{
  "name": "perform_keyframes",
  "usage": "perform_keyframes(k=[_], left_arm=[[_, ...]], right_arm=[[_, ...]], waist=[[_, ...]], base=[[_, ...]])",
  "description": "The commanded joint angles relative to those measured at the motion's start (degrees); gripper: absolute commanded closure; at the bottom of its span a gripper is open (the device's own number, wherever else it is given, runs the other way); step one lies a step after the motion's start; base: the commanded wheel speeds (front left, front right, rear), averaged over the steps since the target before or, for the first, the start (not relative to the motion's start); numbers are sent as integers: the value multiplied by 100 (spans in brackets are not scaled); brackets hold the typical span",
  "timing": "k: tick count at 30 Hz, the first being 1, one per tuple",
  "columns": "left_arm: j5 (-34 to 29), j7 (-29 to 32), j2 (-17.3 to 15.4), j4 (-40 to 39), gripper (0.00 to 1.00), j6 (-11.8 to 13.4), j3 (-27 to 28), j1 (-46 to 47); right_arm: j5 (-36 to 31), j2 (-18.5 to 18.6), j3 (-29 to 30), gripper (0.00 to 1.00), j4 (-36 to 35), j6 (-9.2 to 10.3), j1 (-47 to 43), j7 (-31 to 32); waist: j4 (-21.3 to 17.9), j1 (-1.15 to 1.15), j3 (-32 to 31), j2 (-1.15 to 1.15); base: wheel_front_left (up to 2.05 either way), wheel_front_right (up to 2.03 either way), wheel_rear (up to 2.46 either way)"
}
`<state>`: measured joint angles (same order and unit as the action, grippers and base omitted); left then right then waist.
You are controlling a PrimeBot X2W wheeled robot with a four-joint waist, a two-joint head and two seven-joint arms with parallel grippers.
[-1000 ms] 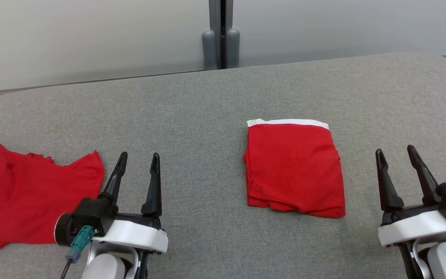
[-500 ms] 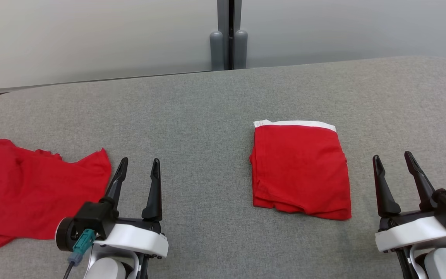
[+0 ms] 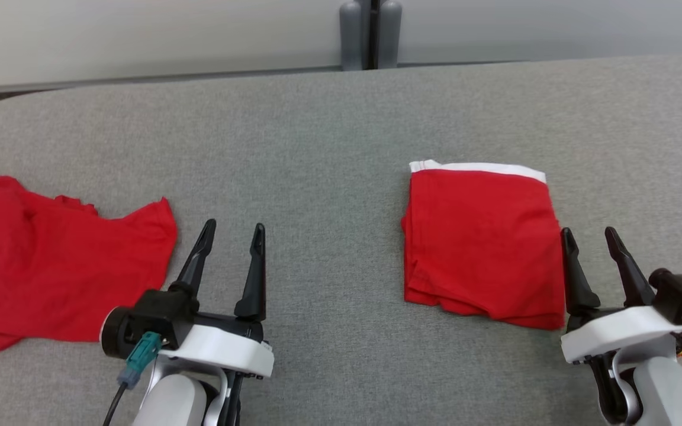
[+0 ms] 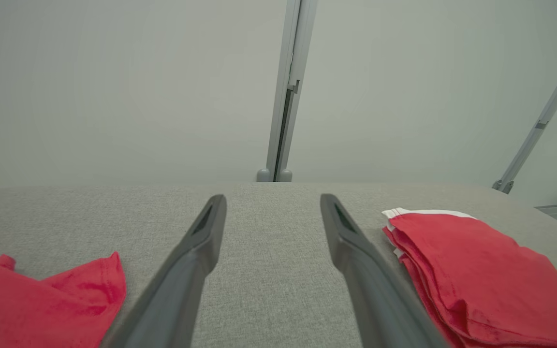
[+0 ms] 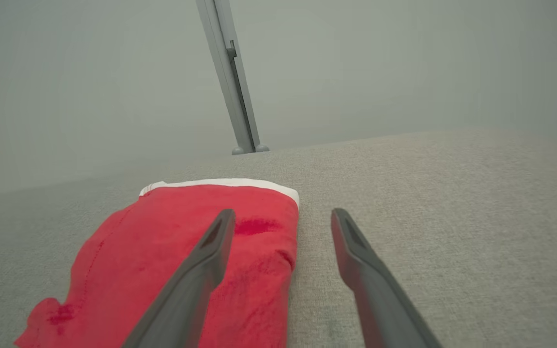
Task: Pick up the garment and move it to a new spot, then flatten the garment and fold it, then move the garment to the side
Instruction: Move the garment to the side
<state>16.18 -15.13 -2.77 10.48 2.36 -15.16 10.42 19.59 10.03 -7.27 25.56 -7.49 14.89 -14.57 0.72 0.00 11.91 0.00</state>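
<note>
1. Lying loose at the grey table's far left: unfolded red garment, wrinkled, untouched.
2. Left gripper hovers just beside its right edge, fingers pointing forward, jaws wide, empty.
3. Folded garment, white band on far side, lies right of centre.
4. Right gripper at its right edge, jaws wide, empty. Judgement: side move pending; pinch all layers at the edge, drag low so the fold holds.

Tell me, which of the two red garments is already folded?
The red garment with the white band, beside the right gripper; the other red garment lies rumpled.
</note>
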Motion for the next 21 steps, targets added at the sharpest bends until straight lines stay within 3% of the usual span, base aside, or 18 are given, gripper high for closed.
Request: perform_keyframes(k=[1,4,10,11,12,21], left_arm=[[40,-1,-24,-22,0,24,-24,133],[39,-1,-24,-30,0,27,-105,246],[79,-1,-23,-59,0,59,-183,348],[73,0,-22,-63,0,68,-193,353],[65,-1,-22,-67,0,63,-195,361],[-55,-1,-22,-110,0,-2,-220,388]], right_arm=[[87,-11,27,0,89,0,149,50],[518,-151,57,0,412,0,327,190],[870,-40,-265,0,949,0,617,333],[888,-19,-322,56,1031,0,660,333],[898,-6,-373,100,1108,0,699,319],[509,233,-659,100,1473,1,1067,54]], waist=[[114,0,159,0],[219,0,315,0],[359,0,451,0],[370,0,458,0],[377,0,462,0],[173,0,446,0]], base=[[0,0,0],[0,0,0],[0,0,0],[0,0,0],[0,0,0],[0,0,0]])
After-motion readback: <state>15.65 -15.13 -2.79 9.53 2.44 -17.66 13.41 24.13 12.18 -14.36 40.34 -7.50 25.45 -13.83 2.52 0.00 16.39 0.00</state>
